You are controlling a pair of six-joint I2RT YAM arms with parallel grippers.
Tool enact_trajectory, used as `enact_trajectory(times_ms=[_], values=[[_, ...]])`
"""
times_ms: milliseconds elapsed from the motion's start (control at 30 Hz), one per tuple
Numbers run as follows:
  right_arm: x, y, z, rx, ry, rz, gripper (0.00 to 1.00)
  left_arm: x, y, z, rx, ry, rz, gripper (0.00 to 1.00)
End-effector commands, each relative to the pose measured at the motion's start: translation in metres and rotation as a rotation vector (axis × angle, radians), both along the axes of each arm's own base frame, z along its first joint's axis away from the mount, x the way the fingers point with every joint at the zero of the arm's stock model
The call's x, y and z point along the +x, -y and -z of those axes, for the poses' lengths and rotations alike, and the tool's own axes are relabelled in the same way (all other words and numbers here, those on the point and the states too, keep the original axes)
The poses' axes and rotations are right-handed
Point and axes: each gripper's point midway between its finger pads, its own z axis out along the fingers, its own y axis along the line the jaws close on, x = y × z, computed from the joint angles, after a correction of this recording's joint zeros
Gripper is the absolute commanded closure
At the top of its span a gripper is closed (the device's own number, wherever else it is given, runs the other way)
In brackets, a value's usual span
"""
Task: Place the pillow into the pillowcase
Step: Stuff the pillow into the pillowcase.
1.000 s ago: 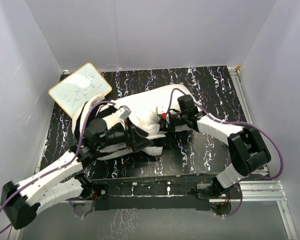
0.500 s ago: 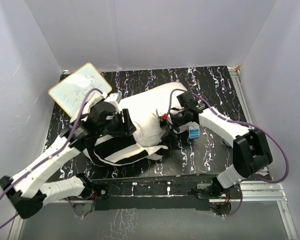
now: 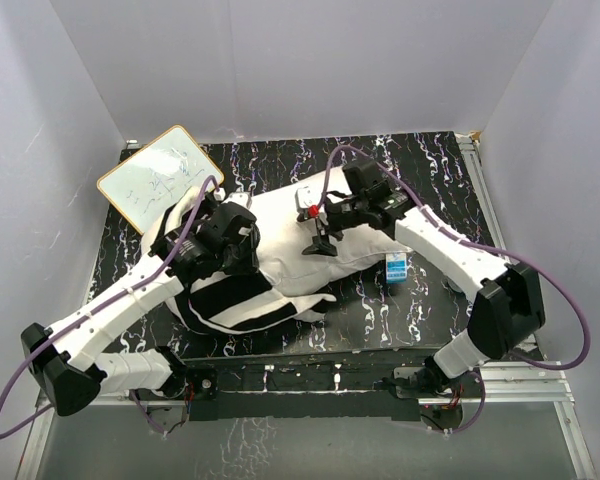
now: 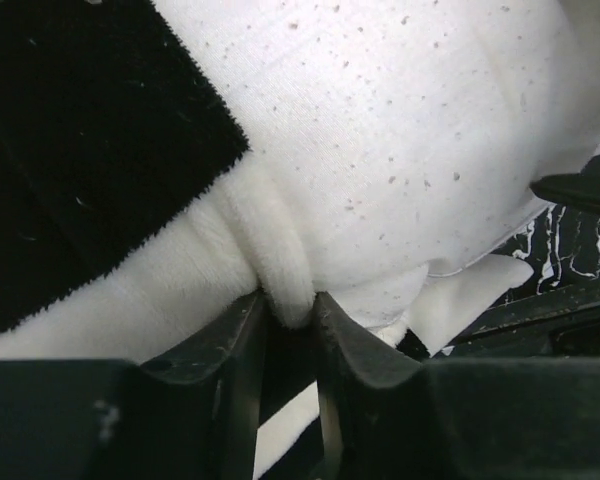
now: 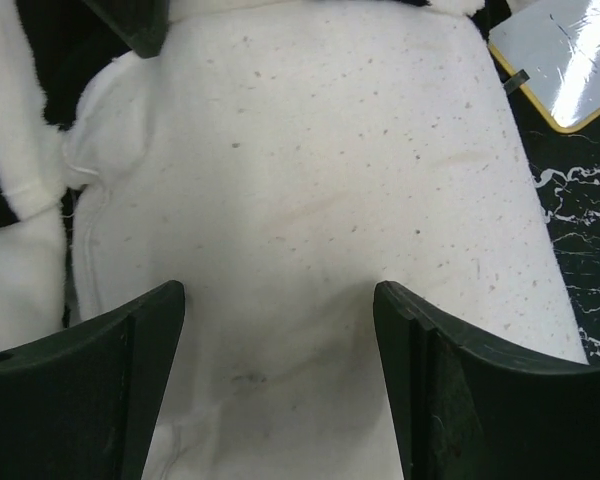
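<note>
A fold of the black-and-white striped fabric pillowcase is pinched by the left tool; the right tool is spread over the plump white pillow.

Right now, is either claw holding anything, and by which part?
Left claw pinches the pillowcase by a fold of its white stripe, right beside the pillow. Right claw is open above the pillow, holding nothing.

white pillow, black-and-white striped pillowcase
</note>
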Motion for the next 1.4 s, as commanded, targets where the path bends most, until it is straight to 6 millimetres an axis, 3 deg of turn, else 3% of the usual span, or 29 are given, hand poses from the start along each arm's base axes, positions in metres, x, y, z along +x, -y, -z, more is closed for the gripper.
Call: enact_trajectory(times_ms=[0, 67, 100, 167, 233, 333, 400, 433, 500, 567, 633, 733, 800, 933, 1033, 1067, 1133, 1267, 1367], values=[[0.029, -0.028, 0.003, 0.024, 0.07, 0.089, 0.21, 0.004, -0.014, 0.001, 0.08, 0.013, -0.013, 0.85], [0.029, -0.038, 0.021, -0.005, 0.051, 0.093, 0.27, 0.003, -0.014, 0.001, 0.082, 0.012, -0.008, 0.97], [0.027, -0.042, 0.025, -0.01, 0.038, 0.091, 0.36, 0.002, -0.014, 0.0, 0.081, 0.012, -0.002, 1.0], [0.023, -0.047, 0.026, 0.001, 0.005, 0.085, 0.64, 0.003, -0.008, -0.005, 0.062, 0.027, 0.037, 1.0], [0.027, -0.048, 0.013, 0.029, 0.002, 0.111, 0.89, 0.009, 0.014, -0.023, -0.012, 0.077, 0.131, 1.0], [0.056, -0.037, -0.041, 0.124, 0.077, 0.235, 0.92, 0.026, 0.068, -0.073, -0.185, 0.199, 0.314, 1.0], [0.082, -0.016, -0.084, 0.195, 0.075, 0.319, 0.92, 0.041, 0.105, -0.11, -0.275, 0.273, 0.418, 1.0], [0.095, -0.001, -0.108, 0.239, 0.074, 0.358, 0.92, 0.051, 0.126, -0.139, -0.33, 0.331, 0.47, 1.0], [0.115, 0.03, -0.151, 0.314, 0.093, 0.429, 0.92, 0.067, 0.161, -0.168, -0.395, 0.396, 0.564, 1.0], [0.124, 0.058, -0.187, 0.369, 0.125, 0.479, 0.92, 0.079, 0.189, -0.191, -0.454, 0.471, 0.648, 1.0], [0.118, 0.072, -0.198, 0.39, 0.122, 0.482, 0.92, 0.088, 0.208, -0.208, -0.514, 0.548, 0.7, 1.0], [0.09, 0.067, -0.168, 0.38, 0.035, 0.396, 0.92, 0.091, 0.221, -0.21, -0.587, 0.608, 0.737, 1.0], [0.067, 0.06, -0.122, 0.371, -0.077, 0.318, 0.92, 0.093, 0.216, -0.198, -0.586, 0.625, 0.712, 1.0], [0.011, 0.046, -0.024, 0.336, -0.234, 0.171, 0.92, 0.103, 0.18, -0.13, -0.562, 0.56, 0.599, 1.0], [-0.025, 0.038, 0.028, 0.265, -0.298, 0.088, 0.92, 0.103, 0.153, -0.082, -0.611, 0.474, 0.518, 1.0], [-0.032, 0.037, 0.036, 0.241, -0.315, 0.066, 0.92, 0.099, 0.147, -0.063, -0.618, 0.438, 0.504, 1.0], [-0.042, 0.036, 0.046, 0.202, -0.349, 0.019, 0.92, 0.093, 0.141, -0.053, -0.637, 0.426, 0.493, 1.0], [-0.054, 0.033, 0.064, 0.179, -0.432, -0.028, 0.92, 0.089, 0.135, -0.064, -0.646, 0.473, 0.49, 1.0], [-0.058, 0.029, 0.059, 0.193, -0.453, -0.059, 0.92, 0.093, 0.132, -0.068, -0.624, 0.488, 0.495, 1.0]])
